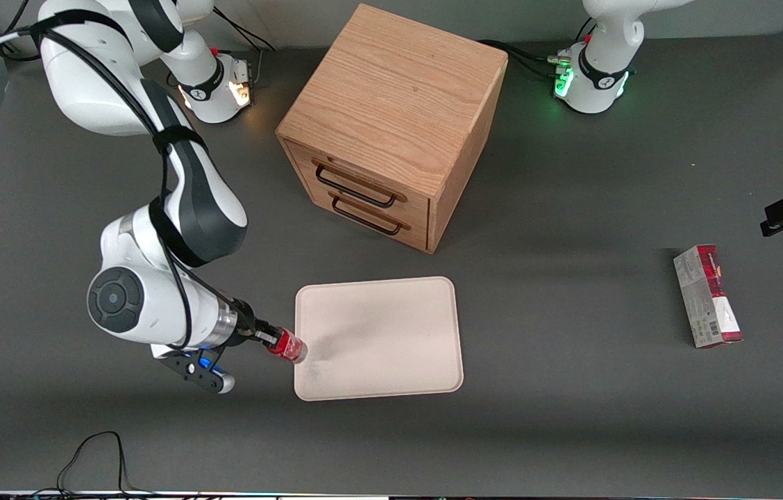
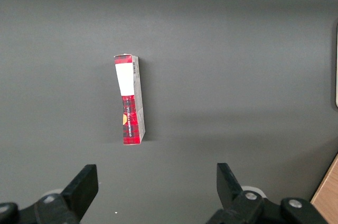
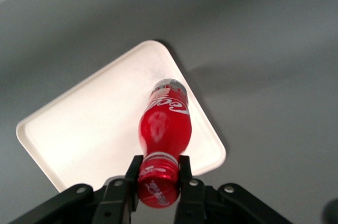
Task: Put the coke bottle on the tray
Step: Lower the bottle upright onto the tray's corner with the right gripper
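Hand grips coke bottle cap, over tray edge.

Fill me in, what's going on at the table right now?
The gripper is shut on the bottle at its cap, holding it over the edge of the tray nearest the working arm. The bottle isn't set down yet. A wooden drawer cabinet stands farther from the front camera, and a carton lies toward the parked arm's end.
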